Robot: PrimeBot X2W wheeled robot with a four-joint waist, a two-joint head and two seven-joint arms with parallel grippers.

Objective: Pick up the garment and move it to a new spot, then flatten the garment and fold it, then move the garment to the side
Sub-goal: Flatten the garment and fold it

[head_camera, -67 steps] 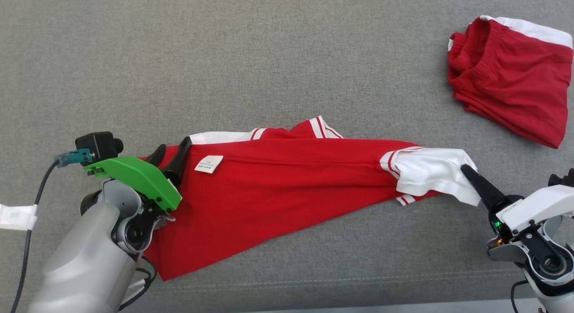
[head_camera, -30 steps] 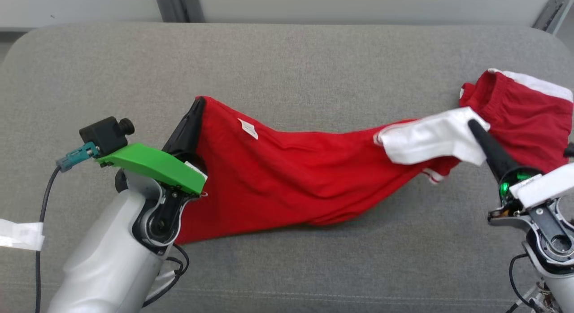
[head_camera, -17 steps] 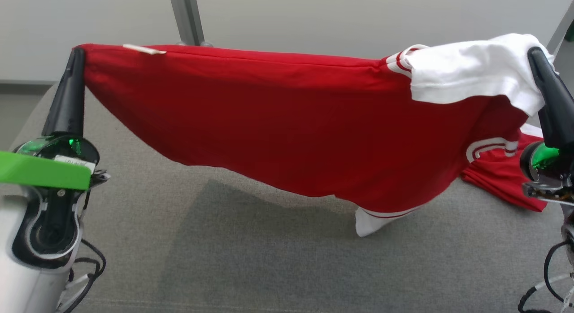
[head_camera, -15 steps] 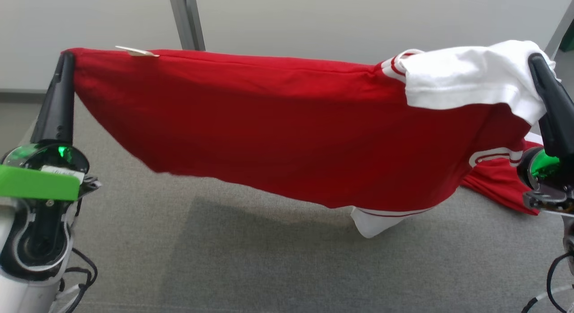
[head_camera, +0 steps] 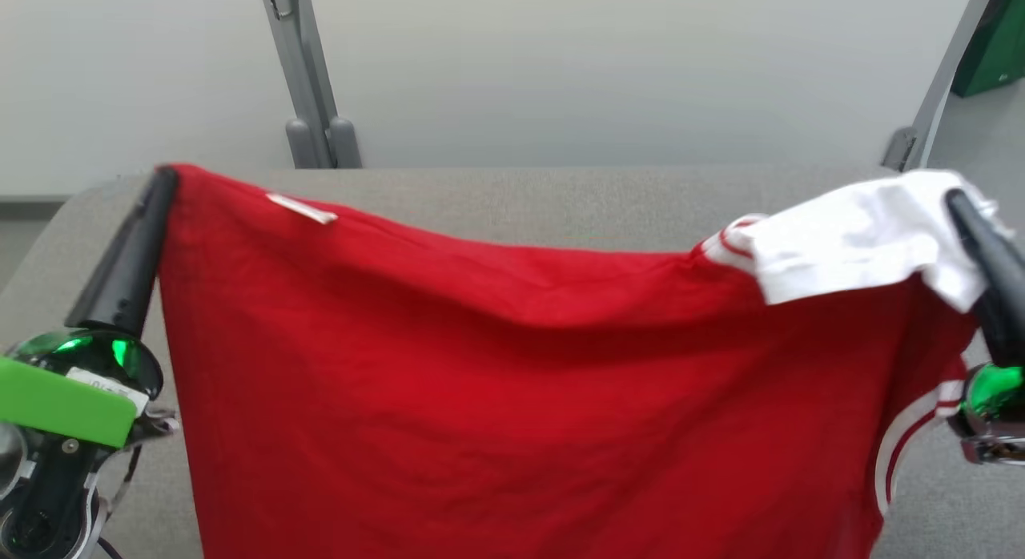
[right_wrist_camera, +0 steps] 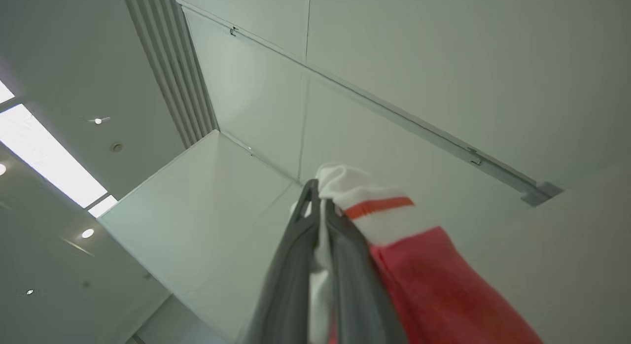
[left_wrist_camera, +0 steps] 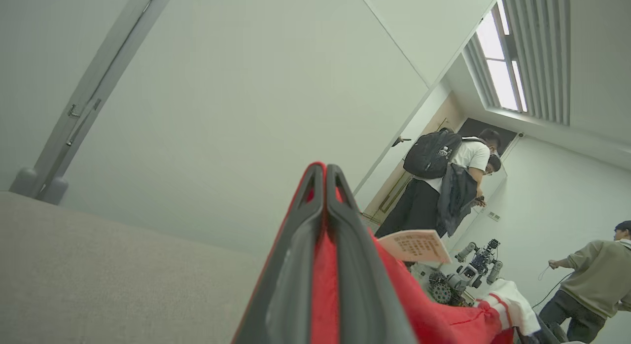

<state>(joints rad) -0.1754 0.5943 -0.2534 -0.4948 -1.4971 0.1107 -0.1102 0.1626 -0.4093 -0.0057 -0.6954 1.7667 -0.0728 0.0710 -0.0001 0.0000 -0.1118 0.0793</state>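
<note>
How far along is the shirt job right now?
Done: the shirt is picked up, hanging between the left pincer, shut on a red corner, and the right pincer, shut on the white sleeve. In hand: the move, above the grey surface. Left: laying it down, flattening, folding, moving aside.

**Both arms raised, both grippers clamped**

I have my left gripper (head_camera: 163, 178) up at the left of the head view. Its two dark fingers (left_wrist_camera: 296, 265) are pressed together and lean up and to the right, pinching a red corner of the T-shirt (head_camera: 480, 383). Below them the wrist carries a lit green ring (head_camera: 88, 355) and a green camera mount (head_camera: 60, 403). My right gripper (head_camera: 954, 199) stands at the far right, leaning up and to the left, jaws closed on the white sleeve (head_camera: 849, 243). Both grippers sit at about the same height.
</note>
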